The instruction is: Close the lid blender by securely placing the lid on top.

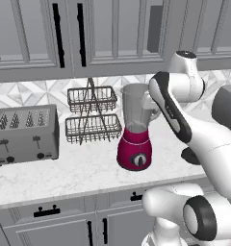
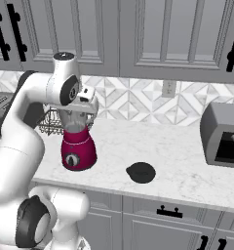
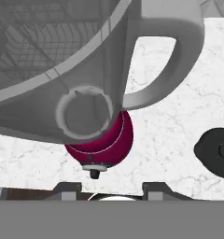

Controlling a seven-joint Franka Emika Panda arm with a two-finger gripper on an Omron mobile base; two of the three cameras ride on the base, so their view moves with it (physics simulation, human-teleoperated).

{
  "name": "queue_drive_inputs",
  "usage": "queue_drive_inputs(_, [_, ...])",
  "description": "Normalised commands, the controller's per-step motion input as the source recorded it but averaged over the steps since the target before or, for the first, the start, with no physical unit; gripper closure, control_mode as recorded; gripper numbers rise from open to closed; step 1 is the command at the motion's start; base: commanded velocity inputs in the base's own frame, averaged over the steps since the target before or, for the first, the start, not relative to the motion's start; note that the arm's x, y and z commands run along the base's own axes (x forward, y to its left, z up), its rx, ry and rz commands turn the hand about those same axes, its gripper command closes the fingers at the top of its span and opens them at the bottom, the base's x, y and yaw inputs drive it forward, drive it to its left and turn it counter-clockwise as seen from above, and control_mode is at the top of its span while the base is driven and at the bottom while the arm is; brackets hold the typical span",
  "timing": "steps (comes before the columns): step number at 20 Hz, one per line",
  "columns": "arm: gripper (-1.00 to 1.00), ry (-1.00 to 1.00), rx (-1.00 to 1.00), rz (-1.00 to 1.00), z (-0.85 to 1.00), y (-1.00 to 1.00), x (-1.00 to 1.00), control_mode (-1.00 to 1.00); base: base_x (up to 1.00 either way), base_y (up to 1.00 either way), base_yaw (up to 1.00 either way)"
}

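The blender (image 1: 134, 144) stands upright on the white counter, with a magenta base, a dark dial and a clear grey jar (image 2: 75, 124) whose rim has nothing on it. My gripper (image 3: 111, 190) hovers beside the jar's upper part, on its front side, and is open with nothing between its fingers. The handle (image 3: 165, 70) of the jar points toward the lid. The lid (image 2: 141, 172), a flat black round cap, lies on the counter to the blender's right, near the front edge. It shows at the hand view's right edge as the lid (image 3: 217, 151).
A grey four-slot toaster (image 1: 25, 134) sits at the far left, and a two-tier wire rack (image 1: 92, 115) stands behind the blender. A grey box-shaped appliance (image 2: 224, 134) stands at the right end. The counter's front edge (image 2: 163, 197) runs close to the lid.
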Motion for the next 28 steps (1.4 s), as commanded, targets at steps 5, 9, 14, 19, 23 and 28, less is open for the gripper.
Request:
queue_drive_inputs(5, [-1.0,-0.09,0.01,-0.03,-0.01,-0.33,-0.44,-1.0,0.0,0.0,0.0])
queue_drive_inputs(9, [-1.0,-0.22,0.01,0.01,-0.04,-1.0,-0.73,-1.0,0.0,0.0,0.0])
queue_drive_inputs(14, [-1.0,-0.04,0.0,0.0,-0.09,-1.0,-0.34,-1.0,0.0,0.0,0.0])
queue_drive_inputs(19, [-1.0,0.11,-0.01,-0.04,-0.26,-0.96,0.0,-1.0,0.0,0.0,0.0])
queue_drive_inputs(23, [-1.0,0.23,-0.01,-0.03,-0.53,-0.6,0.13,-1.0,0.0,0.0,0.0])
queue_drive_inputs(28, [-1.0,0.21,-0.09,-0.03,-0.41,-0.06,0.03,-1.0,0.0,0.0,0.0])
